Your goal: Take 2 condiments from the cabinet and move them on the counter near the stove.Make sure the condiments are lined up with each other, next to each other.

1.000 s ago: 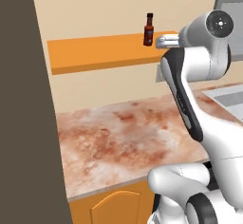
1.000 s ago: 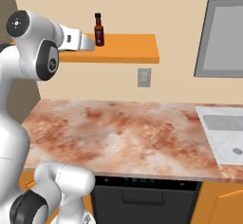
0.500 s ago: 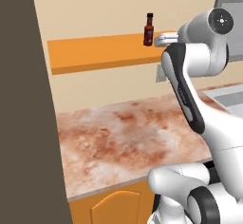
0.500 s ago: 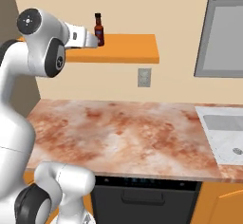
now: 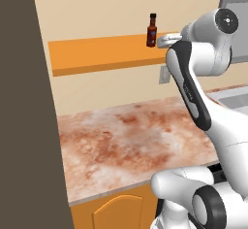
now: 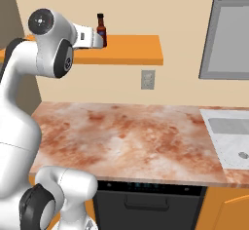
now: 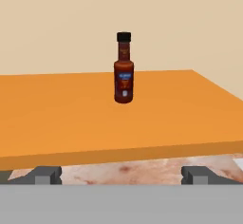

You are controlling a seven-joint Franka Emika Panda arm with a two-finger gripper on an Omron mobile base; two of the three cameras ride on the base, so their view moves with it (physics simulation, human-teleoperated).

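Sauce bottle (image 7: 124, 69) stands beyond the spread fingers (image 7: 45, 174).

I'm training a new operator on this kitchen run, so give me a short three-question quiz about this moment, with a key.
1. True or false: the sauce bottle stands upright on the orange shelf.
2. The gripper is: A) shut on the bottle; B) open and short of the bottle; C) resting on the counter.
3. Fill in: the bottle's cap is ____.

Key:
1. True. In the hand view it stands upright on the shelf top, back from the front edge.
2. B. The two fingertips stand wide apart, with the shelf's front edge between them and the bottle.
3. Black.
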